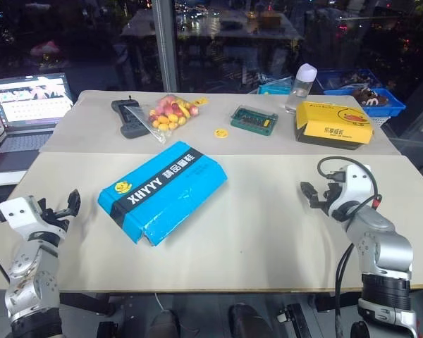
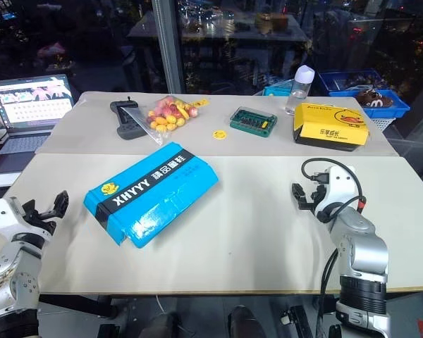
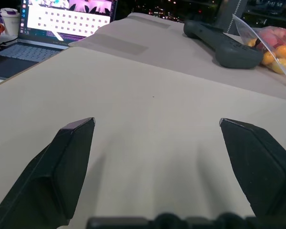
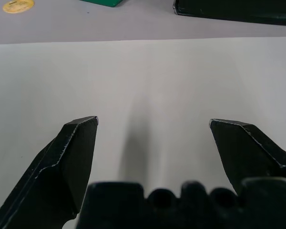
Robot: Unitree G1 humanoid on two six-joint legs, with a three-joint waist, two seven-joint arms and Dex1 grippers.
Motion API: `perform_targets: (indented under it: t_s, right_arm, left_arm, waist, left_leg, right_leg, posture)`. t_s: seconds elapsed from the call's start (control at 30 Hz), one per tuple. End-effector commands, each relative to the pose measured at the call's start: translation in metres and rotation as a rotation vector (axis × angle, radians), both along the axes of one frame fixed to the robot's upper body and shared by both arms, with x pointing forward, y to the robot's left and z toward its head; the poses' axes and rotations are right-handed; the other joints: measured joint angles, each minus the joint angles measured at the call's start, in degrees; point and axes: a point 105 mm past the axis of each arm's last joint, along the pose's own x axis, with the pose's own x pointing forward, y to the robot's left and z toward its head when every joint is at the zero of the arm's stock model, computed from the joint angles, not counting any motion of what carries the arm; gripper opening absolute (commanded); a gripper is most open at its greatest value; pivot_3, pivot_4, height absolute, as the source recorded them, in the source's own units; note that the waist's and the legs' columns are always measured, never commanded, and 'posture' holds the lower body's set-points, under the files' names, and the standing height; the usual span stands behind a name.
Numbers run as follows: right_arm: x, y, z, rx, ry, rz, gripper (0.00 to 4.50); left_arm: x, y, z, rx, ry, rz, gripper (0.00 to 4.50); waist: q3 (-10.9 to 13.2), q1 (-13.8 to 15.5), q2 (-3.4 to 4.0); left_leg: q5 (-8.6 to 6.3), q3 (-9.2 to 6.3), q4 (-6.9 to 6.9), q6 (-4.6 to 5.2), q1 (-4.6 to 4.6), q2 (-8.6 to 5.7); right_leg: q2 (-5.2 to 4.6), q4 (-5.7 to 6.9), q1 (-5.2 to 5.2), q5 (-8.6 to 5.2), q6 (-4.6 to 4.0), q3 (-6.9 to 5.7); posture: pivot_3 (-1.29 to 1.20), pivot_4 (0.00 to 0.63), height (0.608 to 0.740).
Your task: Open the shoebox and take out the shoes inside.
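Your shoebox (image 1: 163,190) is a bright blue cardboard box with a black band, lying closed and turned at an angle on the near table (image 1: 268,239), toward its left half and clear of every edge. White "XHYYY" lettering runs along the band beside some white characters, with a small yellow logo at the box's near-left end. On the far table, a clear bag (image 1: 166,116) holds yellow and pink pieces, next to a black controller (image 1: 129,117). You also have a green case (image 1: 254,120), a yellow round token (image 1: 221,132), a yellow box on a black base (image 1: 334,124) and a bottle (image 1: 302,87) there. Your left gripper (image 1: 69,204) and right gripper (image 1: 311,194) both stand spread wide, holding nothing, at the near table's left and right sides.
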Motion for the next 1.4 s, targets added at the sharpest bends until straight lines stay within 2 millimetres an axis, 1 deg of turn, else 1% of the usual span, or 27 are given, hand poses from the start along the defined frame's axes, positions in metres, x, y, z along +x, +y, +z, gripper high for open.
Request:
perform_targets:
  t_s: [0.03,0.07,0.13,0.2,0.27,0.33,0.4,0.5,0.57,0.6,0.63,0.7,0.87,0.93,1.0,1.03,1.1,1.2,1.3,1.4]
  right_arm:
    - [0.001,0.0,0.021,-0.018,-0.073,0.04,4.44]
    - [-0.001,0.006,0.023,-0.039,-0.069,0.106,4.44]
    - [-0.012,0.024,0.025,-0.073,-0.048,0.285,4.44]
    - [-0.028,0.04,0.024,-0.086,-0.014,0.443,4.44]
    - [-0.042,0.049,0.022,-0.105,0.02,0.552,4.44]
    - [-0.054,0.062,0.02,-0.095,0.042,0.66,4.44]
    - [-0.061,0.07,0.019,-0.081,0.051,0.716,4.44]
    - [-0.062,0.077,0.015,-0.09,0.062,0.725,4.44]
    - [-0.061,0.081,0.011,-0.094,0.072,0.717,4.44]
    - [-0.06,0.083,0.009,-0.103,0.075,0.714,3.92]
    - [-0.06,0.085,0.007,-0.1,0.079,0.709,3.74]
    - [-0.062,0.089,0.004,-0.104,0.082,0.718,3.11]
    - [-0.064,0.098,0.006,-0.103,0.075,0.742,1.39]
    - [-0.062,0.108,0.006,-0.111,0.068,0.762,0.73]
    - [-0.057,0.124,0.005,-0.126,0.067,0.788,0.07]
    - [-0.054,0.132,0.004,-0.126,0.068,0.798,0.0]
    - [-0.05,0.149,0.004,-0.134,0.072,0.835,0.0]
    - [-0.046,0.167,0.005,-0.162,0.072,0.891,0.0]
    - [-0.033,0.174,0.003,-0.205,0.087,0.883,0.0]
    - [-0.021,0.184,0.007,-0.237,0.077,0.886,0.0]
  left_arm:
    - [0.008,-0.005,0.013,0.052,0.005,-0.134,4.5]
    - [0.011,-0.014,0.016,0.107,0.047,-0.265,4.5]
    - [0.003,-0.03,0.015,0.205,0.139,-0.52,4.5]
    - [-0.009,-0.034,0.009,0.337,0.251,-0.664,4.5]
    - [-0.018,-0.032,0.008,0.424,0.342,-0.761,4.5]
    - [-0.022,-0.033,0.018,0.454,0.361,-0.832,4.5]
    - [-0.022,-0.032,0.026,0.466,0.358,-0.86,4.5]
    - [-0.02,-0.03,0.033,0.47,0.348,-0.858,4.5]
    - [-0.018,-0.026,0.032,0.466,0.353,-0.844,4.5]
    - [-0.017,-0.024,0.032,0.462,0.351,-0.834,4.5]
    - [-0.016,-0.022,0.031,0.464,0.344,-0.824,4.24]
    - [-0.016,-0.021,0.03,0.459,0.341,-0.825,3.79]
    - [-0.016,-0.022,0.028,0.454,0.343,-0.837,1.86]
    - [-0.012,-0.019,0.025,0.464,0.353,-0.818,1.14]
    - [-0.002,-0.017,0.02,0.488,0.37,-0.783,0.41]
    - [0.005,-0.018,0.017,0.498,0.37,-0.767,0.08]
    - [0.018,-0.02,0.009,0.549,0.387,-0.731,0.08]
    - [0.033,-0.041,-0.011,0.641,0.407,-0.781,0.08]
    - [0.041,-0.072,-0.017,0.652,0.362,-0.889,0.08]
    - [0.034,-0.111,-0.013,0.663,0.296,-1.046,0.08]
  waist:
    - [0.0,0.03,0.0]
    - [0.01,0.01,0.0]
    - [0.09,-0.1,0.0]
    - [0.1,-0.12,0.04]
    - [0.11,-0.16,0.05]
    - [0.12,-0.08,0.05]
    - [0.15,-0.06,0.03]
    - [0.16,0.03,0.04]
    - [0.17,0.01,0.03]
    - [0.17,-0.08,0.03]
    - [0.17,-0.11,0.03]
    - [0.19,-0.06,0.01]
    - [0.2,0.07,0.01]
    - [0.2,0.05,0.0]
    - [0.21,-0.03,0.0]
    - [0.21,-0.02,0.0]
    - [0.21,0.05,0.0]
    - [0.21,0.11,0.0]
    - [0.2,0.62,-0.03]
    - [0.21,1.06,-0.02]
  left_leg:
    - [0.0,0.0,0.0,0.0,0.0,0.0]
    - [0.0,0.0,0.0,0.0,0.0,0.0]
    - [0.0,-0.03,-0.01,0.0,-0.06,0.02]
    - [0.0,0.01,-0.08,0.0,-0.01,0.02]
    - [-0.01,0.04,-0.17,0.0,-0.01,0.02]
    - [-0.01,0.05,-0.29,0.0,0.01,0.05]
    - [-0.01,0.02,-0.31,0.0,-0.02,0.09]
    - [-0.01,0.02,-0.3,0.0,0.01,0.09]
    - [-0.01,0.03,-0.21,0.0,-0.01,0.09]
    - [-0.01,0.04,-0.18,0.0,-0.01,0.09]
    - [-0.01,0.07,-0.17,0.0,0.0,0.09]
    - [-0.01,0.05,-0.17,0.0,-0.01,0.09]
    - [-0.01,0.05,-0.18,0.0,-0.06,0.09]
    - [-0.01,0.05,-0.18,0.0,-0.05,0.09]
    - [-0.01,0.03,-0.17,0.0,-0.01,0.1]
    - [-0.01,0.03,-0.16,0.0,0.01,0.09]
    - [-0.01,0.02,-0.12,0.0,0.02,0.1]
    - [0.01,0.02,-0.01,0.02,-0.01,0.09]
    - [0.02,0.03,0.13,0.03,-0.1,0.08]
    - [0.02,0.05,0.13,0.03,-0.13,0.08]
  right_leg:
    - [0.0,0.0,0.0,0.0,0.0,0.0]
    - [0.0,0.01,0.0,0.0,0.0,0.0]
    - [0.05,0.04,-0.12,-0.13,-0.22,-0.02]
    - [0.01,0.02,-0.09,-0.33,-0.54,-0.01]
    - [-0.03,0.01,-0.11,-0.43,-0.54,0.0]
    - [-0.03,-0.02,-0.13,-0.5,-0.59,-0.01]
    - [-0.01,0.0,-0.18,-0.52,-0.6,-0.1]
    - [-0.02,0.02,-0.16,-0.51,-0.59,-0.11]
    - [-0.03,0.02,-0.15,-0.48,-0.56,-0.11]
    - [-0.03,0.02,-0.15,-0.47,-0.56,-0.1]
    - [-0.05,0.02,-0.14,-0.46,-0.55,-0.08]
    - [-0.03,0.03,-0.16,-0.46,-0.54,-0.1]
    - [-0.04,0.03,-0.17,-0.47,-0.54,-0.11]
    - [-0.04,0.03,-0.16,-0.47,-0.53,-0.11]
    - [-0.01,0.06,-0.16,-0.45,-0.53,-0.12]
    - [-0.01,0.11,-0.16,-0.42,-0.54,-0.12]
    - [0.02,0.12,-0.15,-0.34,-0.55,-0.11]
    - [0.02,0.11,-0.11,-0.15,-0.52,-0.11]
    - [0.01,0.08,-0.07,-0.1,-0.38,-0.1]
    - [0.01,0.1,-0.1,-0.04,-0.23,-0.1]
  posture:
    - [0.0,0.15,0.726]
    - [0.0,0.15,0.726]
    - [0.0,0.15,0.726]
    - [0.0,0.15,0.726]
    - [0.0,0.15,0.726]
    - [0.0,0.15,0.726]
    - [0.0,0.15,0.726]
    - [0.0,0.15,0.726]
    - [0.0,0.15,0.726]
    - [0.0,0.15,0.726]
    - [0.0,0.15,0.726]
    - [0.0,0.15,0.726]
    - [0.0,0.15,0.726]
    - [0.0,0.15,0.726]
    - [0.0,0.15,0.726]
    - [0.0,0.15,0.726]
    - [0.0,0.15,0.726]
    - [0.0,0.15,0.726]
    - [0.0,0.15,0.726]
    - [0.0,0.15,0.726]
